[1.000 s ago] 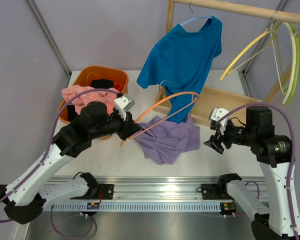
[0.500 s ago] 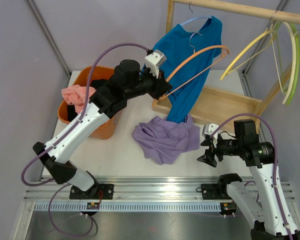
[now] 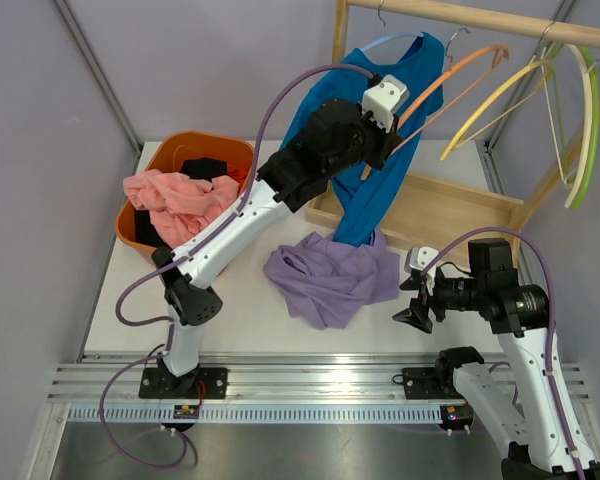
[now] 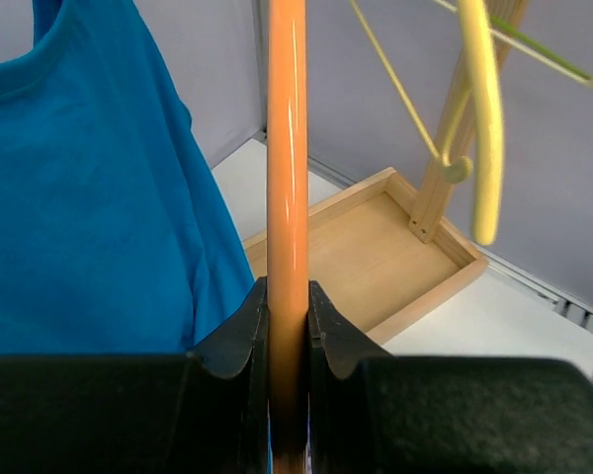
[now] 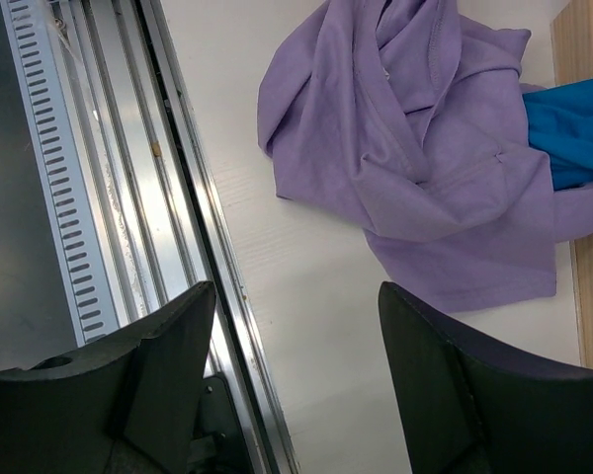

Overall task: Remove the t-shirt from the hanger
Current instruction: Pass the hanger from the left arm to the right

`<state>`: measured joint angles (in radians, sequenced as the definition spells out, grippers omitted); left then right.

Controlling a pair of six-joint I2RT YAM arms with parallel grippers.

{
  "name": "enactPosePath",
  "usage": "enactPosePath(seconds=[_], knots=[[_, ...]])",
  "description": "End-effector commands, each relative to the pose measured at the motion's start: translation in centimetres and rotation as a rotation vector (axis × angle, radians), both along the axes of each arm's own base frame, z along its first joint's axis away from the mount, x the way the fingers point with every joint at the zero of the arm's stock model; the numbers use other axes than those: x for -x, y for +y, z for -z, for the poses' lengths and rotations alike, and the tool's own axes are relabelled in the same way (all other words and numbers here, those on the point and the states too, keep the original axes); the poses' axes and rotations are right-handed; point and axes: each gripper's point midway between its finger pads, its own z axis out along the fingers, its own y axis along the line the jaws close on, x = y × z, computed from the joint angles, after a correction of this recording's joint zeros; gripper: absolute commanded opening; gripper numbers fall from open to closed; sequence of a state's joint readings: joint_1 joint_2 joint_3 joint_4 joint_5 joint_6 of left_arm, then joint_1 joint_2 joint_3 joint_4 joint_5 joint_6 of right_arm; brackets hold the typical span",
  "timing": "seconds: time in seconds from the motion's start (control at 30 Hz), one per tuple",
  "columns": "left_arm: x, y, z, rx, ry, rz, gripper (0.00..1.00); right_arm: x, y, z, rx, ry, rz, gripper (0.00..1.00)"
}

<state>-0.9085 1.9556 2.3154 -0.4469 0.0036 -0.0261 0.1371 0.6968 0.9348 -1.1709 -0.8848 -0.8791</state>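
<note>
My left gripper (image 3: 388, 130) is shut on a bare orange hanger (image 3: 450, 72) and holds it high by the wooden rail (image 3: 480, 20), its hook near the rail. In the left wrist view the jaws (image 4: 288, 316) pinch the orange hanger's bar (image 4: 287, 148). A purple t-shirt (image 3: 335, 272) lies crumpled on the table, off any hanger; it also shows in the right wrist view (image 5: 425, 148). A blue t-shirt (image 3: 370, 110) hangs from a light-blue hanger on the rail. My right gripper (image 3: 412, 300) is open and empty, well above the table's front right (image 5: 296, 326).
An orange basket (image 3: 215, 142) with pink clothes (image 3: 175, 192) stands at the left. The rack's wooden base tray (image 3: 450, 205) lies at the back right. Yellow (image 3: 500, 95) and green (image 3: 588, 120) hangers hang on the rail's right end. A metal rail runs along the front edge.
My left arm has lifted the orange hanger from just above the purple t-shirt up and right to the rail. My right gripper moved down a little, then stayed still.
</note>
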Motion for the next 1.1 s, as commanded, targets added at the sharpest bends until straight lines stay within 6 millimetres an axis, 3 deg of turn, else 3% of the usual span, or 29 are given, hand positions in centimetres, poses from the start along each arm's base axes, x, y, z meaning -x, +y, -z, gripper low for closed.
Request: enactPosePath(seconds=[0.0,0.03,0.07,0.13,0.37,0.47,0.57,0.6,0.63,0.67,0.7,0.77,0.8,0.9,1.03,1.07], knots=[[-1.8,0.7,-6.8,0.156,-0.182,-0.101,0.0,-0.1,0.5,-0.7,-0.032,-0.037,-0.03,0.75],[-1.8,0.7,-8.0,0.183,-0.202,-0.105,0.0,0.0,0.5,-0.7,-0.031,-0.035,-0.031,0.74],[-2.4,-0.1,-7.5,0.184,-0.209,-0.108,0.0,0.1,0.5,-0.7,-0.032,-0.038,-0.037,0.75],[-2.5,-0.4,-8.5,0.217,-0.234,-0.114,0.0,0.1,0.5,-0.7,-0.033,-0.04,-0.039,0.74],[-3.8,-1.1,-8.5,0.255,-0.259,-0.152,0.0,0.2,0.5,-1.0,-0.032,-0.048,-0.036,0.74],[-3.8,-1.0,-7.7,0.235,-0.243,-0.15,0.0,0.6,0.9,-2.1,-0.067,-0.022,-0.039,0.74],[-2.9,0.3,-8.6,0.246,-0.24,-0.15,0.0,1.7,1.5,-5.6,-0.117,0.003,-0.072,0.74],[-3.0,0.3,-7.7,0.227,-0.228,-0.151,0.0,1.8,1.5,-8.3,-0.124,-0.057,-0.071,0.73],[-2.1,1.4,-9.4,0.254,-0.245,-0.152,0.0,1.8,1.5,-9.3,-0.127,-0.023,-0.056,0.73],[-2.0,1.6,-9.5,0.256,-0.245,-0.151,0.0,1.7,1.5,-10.6,-0.133,-0.036,-0.042,0.73],[-1.7,1.9,-9.7,0.261,-0.246,-0.151,0.0,1.7,1.4,-13.2,-0.14,-0.099,-0.025,0.73],[-1.4,2.4,-9.8,0.259,-0.242,-0.153,0.0,1.0,1.5,-15.8,-0.177,-0.088,0.023,0.73],[-1.4,2.6,-9.9,0.261,-0.24,-0.154,0.0,1.1,1.6,-18.3,-0.203,-0.138,0.037,0.73],[-1.4,3.0,-9.3,0.246,-0.223,-0.157,0.0,-0.6,1.5,-23.0,-0.285,-0.155,0.16,0.73],[-1.0,3.9,-9.2,0.252,-0.222,-0.16,0.0,-6.1,0.8,-28.5,-0.461,-0.115,0.436,0.78],[-1.1,3.8,-8.0,0.234,-0.21,-0.158,0.0,-6.9,0.7,-29.3,-0.496,-0.097,0.476,0.77]])
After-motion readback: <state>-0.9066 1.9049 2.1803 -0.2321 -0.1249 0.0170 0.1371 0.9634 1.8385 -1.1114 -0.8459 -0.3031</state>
